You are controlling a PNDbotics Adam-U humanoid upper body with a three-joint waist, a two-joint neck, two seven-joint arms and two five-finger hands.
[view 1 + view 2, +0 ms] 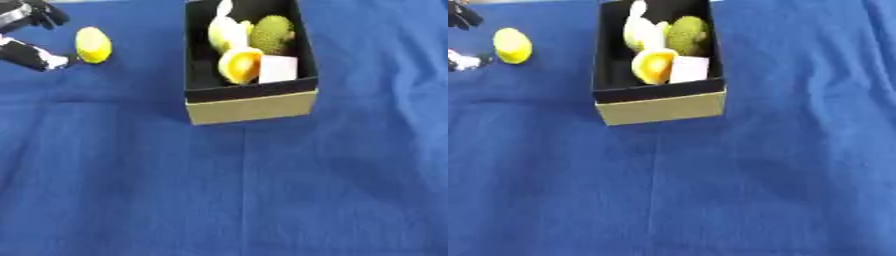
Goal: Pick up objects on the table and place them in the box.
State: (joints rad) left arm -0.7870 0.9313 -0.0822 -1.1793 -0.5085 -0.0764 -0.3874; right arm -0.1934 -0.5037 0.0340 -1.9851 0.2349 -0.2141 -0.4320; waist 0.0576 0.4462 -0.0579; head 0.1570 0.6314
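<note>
Left eye view shows the left robot hand point(33, 35) at the upper left corner, fingers open beside a yellow lemon point(93, 45) lying on the blue desk point(262, 190). Well apart stands the box point(249, 106), holding several fruits.

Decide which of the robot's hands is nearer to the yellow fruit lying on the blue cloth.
Left. The left hand is right beside the yellow fruit, on its left, fingers spread. The right hand shows in neither view.

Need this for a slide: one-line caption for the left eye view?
Left hand beside a yellow fruit on blue cloth; box already holds several items.
</note>
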